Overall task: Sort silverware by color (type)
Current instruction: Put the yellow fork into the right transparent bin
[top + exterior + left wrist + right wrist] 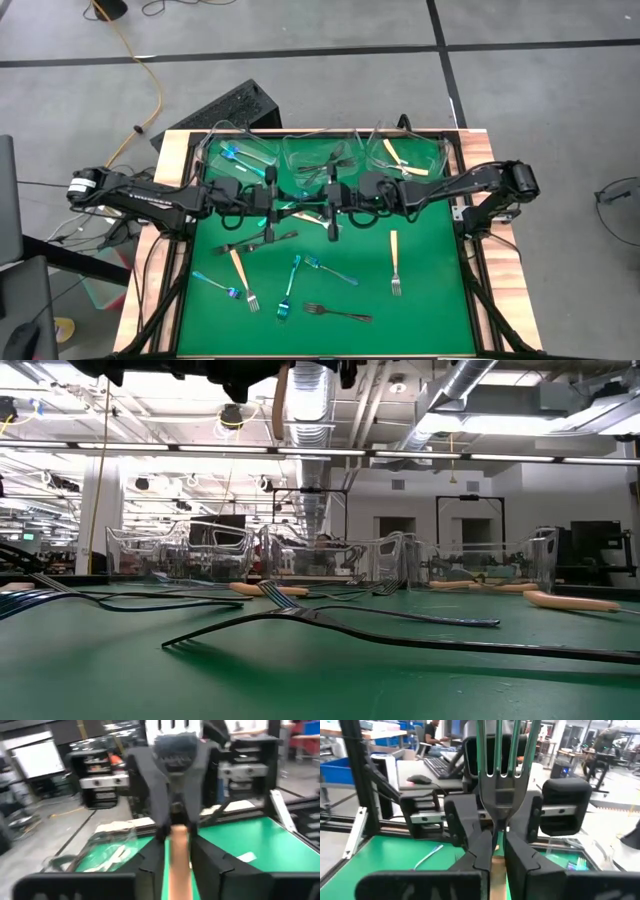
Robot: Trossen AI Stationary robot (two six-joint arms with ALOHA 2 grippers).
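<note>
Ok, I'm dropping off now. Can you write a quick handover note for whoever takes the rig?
Right gripper: shut on a cream-handled fork, held in the air over mid-table.
Left gripper: at the same fork's handle; grip unclear.
Done: some forks are sorted at the back. The left tub has blue, the middle tub has dark, and the right tub has cream.
Left: loose on the green mat are cream forks, blue forks and dark forks. The held fork probably belongs in the right tub.
</note>
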